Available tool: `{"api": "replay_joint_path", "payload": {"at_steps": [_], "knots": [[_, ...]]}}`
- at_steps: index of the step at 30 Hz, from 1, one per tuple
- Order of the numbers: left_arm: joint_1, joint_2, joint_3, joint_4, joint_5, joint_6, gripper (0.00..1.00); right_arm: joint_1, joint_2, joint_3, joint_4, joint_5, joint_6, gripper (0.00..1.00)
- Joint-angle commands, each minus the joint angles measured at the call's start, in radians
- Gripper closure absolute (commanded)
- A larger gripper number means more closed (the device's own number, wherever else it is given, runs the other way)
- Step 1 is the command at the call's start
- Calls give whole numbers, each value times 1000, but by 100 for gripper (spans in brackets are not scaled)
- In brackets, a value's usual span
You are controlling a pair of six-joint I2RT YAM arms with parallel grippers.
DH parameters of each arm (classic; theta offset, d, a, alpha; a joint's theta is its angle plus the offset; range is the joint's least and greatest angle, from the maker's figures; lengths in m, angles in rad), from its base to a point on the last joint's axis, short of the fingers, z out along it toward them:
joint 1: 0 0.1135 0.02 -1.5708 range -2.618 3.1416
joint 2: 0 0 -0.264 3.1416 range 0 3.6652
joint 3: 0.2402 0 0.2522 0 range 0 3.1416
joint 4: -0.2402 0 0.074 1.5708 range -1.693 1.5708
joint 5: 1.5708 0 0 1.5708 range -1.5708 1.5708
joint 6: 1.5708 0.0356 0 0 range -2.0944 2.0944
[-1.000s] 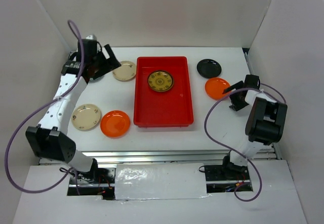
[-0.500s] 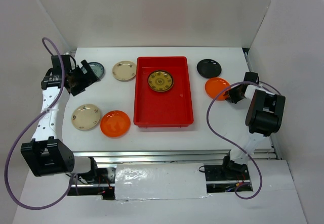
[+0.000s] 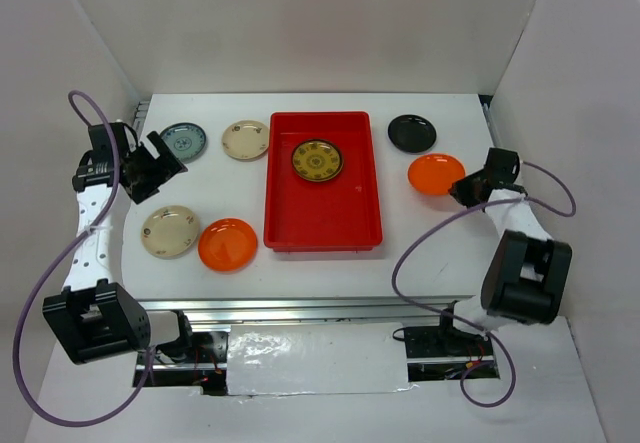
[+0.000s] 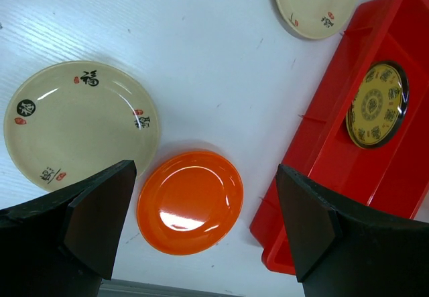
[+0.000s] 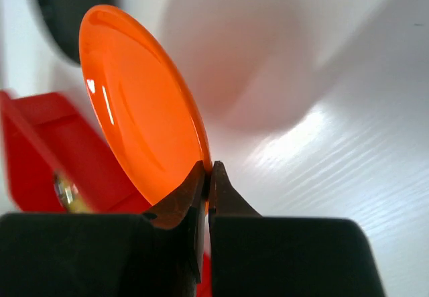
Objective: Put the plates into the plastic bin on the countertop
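Observation:
The red plastic bin [image 3: 322,218] lies mid-countertop with a dark brown gold-patterned plate [image 3: 317,160] inside. My right gripper [image 3: 462,189] is shut on the near rim of an orange plate [image 3: 435,174], which tilts up off the white surface in the right wrist view [image 5: 141,123]. A black plate [image 3: 412,134] lies behind it. Left of the bin lie a teal plate [image 3: 184,141], two cream plates [image 3: 245,140] [image 3: 170,231] and a second orange plate [image 3: 228,244]. My left gripper [image 3: 150,168] hovers open above them, holding nothing; that orange plate [image 4: 191,200] shows between its fingers.
White walls enclose the countertop [image 3: 420,243] on three sides; the right wall stands close beside my right arm. The bin's left rim [image 4: 322,149] runs just right of the second orange plate. Cables loop from both arms.
My right gripper has closed on the orange plate's rim and tipped it up. My left arm has drawn back leftward and nearer, uncovering the teal plate.

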Motion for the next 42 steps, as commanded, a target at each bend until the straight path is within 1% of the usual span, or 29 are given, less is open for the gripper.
{"api": "replay_joint_path", "payload": {"at_steps": [1, 3, 4, 6, 7, 9, 11, 12, 14, 15, 17, 18, 19, 20, 21, 23, 26, 30, 31, 32, 33, 34, 35, 36, 39, 42], "knots": [[16, -36, -1, 37, -24, 16, 1, 94, -143, 74, -21, 78, 3, 100], [19, -34, 5, 29, -22, 18, 1, 152, -169, 120, -81, 115, -15, 100], [21, -37, 4, 29, -24, 20, 1, 217, -191, 151, -93, 152, -17, 100], [22, -48, -10, 41, -23, 18, 1, 278, -206, 175, -102, 175, -20, 100], [21, -51, -15, 45, -19, 15, 1, 339, -208, 206, -107, 177, -21, 100], [21, -55, -25, 54, -16, 13, 1, 399, -191, 255, -113, 180, -27, 100], [21, -54, -26, 57, -10, 10, 1, 474, -130, 295, -97, 143, -43, 100], [21, -52, -24, 61, -7, 10, 1, 495, -52, 354, -98, 123, -55, 100], [21, -46, -18, 61, 0, 7, 1, 547, 42, 439, -151, 96, -70, 100], [21, -45, -15, 60, 4, 9, 1, 562, 133, 511, -161, 68, -78, 100], [24, -48, -3, 54, -7, 4, 1, 596, 209, 560, -147, 39, -78, 100], [24, -52, 1, 61, -10, 1, 1, 605, 285, 612, -145, 27, -77, 100], [28, -52, 5, 64, -15, 0, 1, 611, 324, 643, -150, 5, -71, 100], [30, -48, 16, 64, -10, -2, 1, 625, 361, 707, -168, 2, -69, 100], [33, -45, 20, 63, -4, -2, 1, 630, 430, 737, -172, -4, -67, 100], [45, -25, 31, 63, 19, 0, 1, 636, 487, 810, -181, -16, -61, 100], [56, -5, 28, 63, 46, 1, 1, 636, 582, 849, -150, -36, -55, 100], [62, 0, 1, 89, 66, 4, 1, 628, 642, 889, -142, -64, -49, 99], [62, 1, -6, 97, 66, 4, 1, 630, 648, 892, -145, -70, -54, 93], [65, 9, -9, 98, 66, 0, 1, 630, 650, 892, -150, -72, -58, 74], [67, 17, -3, 98, 66, 0, 1, 637, 645, 883, -147, -73, -61, 59], [67, 23, 1, 98, 66, -5, 1, 639, 633, 871, -132, -75, -63, 42], [67, 36, 5, 100, 66, -17, 1, 645, 598, 835, -120, -63, -67, 13], [73, 47, 8, 103, 60, -26, 1, 650, 578, 818, -107, -58, -70, 0], [88, 101, 13, 155, 73, -83, 1, 667, 507, 800, -98, -47, -89, 0], [97, 208, 45, 213, 59, -155, 1, 691, 421, 798, -136, -5, -119, 0]]}}
